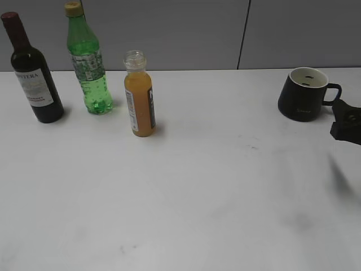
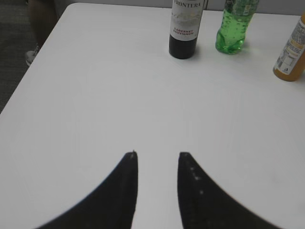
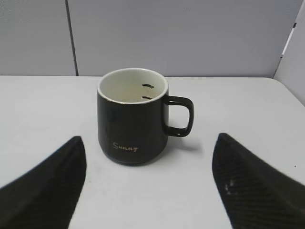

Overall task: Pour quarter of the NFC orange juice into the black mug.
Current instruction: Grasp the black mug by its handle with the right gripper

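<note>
The NFC orange juice (image 1: 139,96) is a small capless bottle of orange liquid standing upright at the table's left-centre; it also shows at the right edge of the left wrist view (image 2: 291,55). The black mug (image 1: 304,95) stands upright at the far right with its handle pointing right. My right gripper (image 3: 149,137) is wide open just in front of the mug (image 3: 131,119), with both fingers still short of it and neither touching it. My left gripper (image 2: 158,155) hovers over bare table, well short of the bottles, partly open with nothing between its fingers.
A dark wine bottle (image 1: 32,70) and a green plastic bottle with a yellow cap (image 1: 87,62) stand left of the juice at the back. The white table's left edge (image 2: 43,47) shows in the left wrist view. A grey wall runs behind the table.
</note>
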### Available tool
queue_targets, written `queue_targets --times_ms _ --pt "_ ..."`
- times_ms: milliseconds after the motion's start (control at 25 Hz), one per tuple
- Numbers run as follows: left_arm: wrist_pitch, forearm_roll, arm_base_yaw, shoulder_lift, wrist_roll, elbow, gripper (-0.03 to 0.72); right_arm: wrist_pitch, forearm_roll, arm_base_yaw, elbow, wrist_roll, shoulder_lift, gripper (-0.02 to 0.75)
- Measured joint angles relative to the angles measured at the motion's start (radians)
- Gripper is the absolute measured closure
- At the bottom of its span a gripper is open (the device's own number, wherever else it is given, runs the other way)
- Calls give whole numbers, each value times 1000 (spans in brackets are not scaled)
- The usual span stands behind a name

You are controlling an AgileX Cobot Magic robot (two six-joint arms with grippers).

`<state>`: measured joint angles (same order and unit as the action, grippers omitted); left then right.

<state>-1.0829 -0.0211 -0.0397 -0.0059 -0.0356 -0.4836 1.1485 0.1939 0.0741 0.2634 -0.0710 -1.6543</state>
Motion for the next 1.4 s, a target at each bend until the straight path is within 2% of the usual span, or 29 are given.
queue_targets --times_ms 160,320,520,840,1400 --pt "0 0 0 0 0 0 457 38 -1 -42 41 -15 -82 110" --pt "0 0 0 0 0 0 457 54 -46 -111 103 -16 -156 111" --pt "0 0 0 0 0 0 457 58 -80 -159 196 -18 -271 111" --pt "0 0 0 0 0 0 457 58 -143 -206 333 -18 -438 115" --pt "0 0 0 0 0 0 457 59 -216 -247 512 -17 -557 122"
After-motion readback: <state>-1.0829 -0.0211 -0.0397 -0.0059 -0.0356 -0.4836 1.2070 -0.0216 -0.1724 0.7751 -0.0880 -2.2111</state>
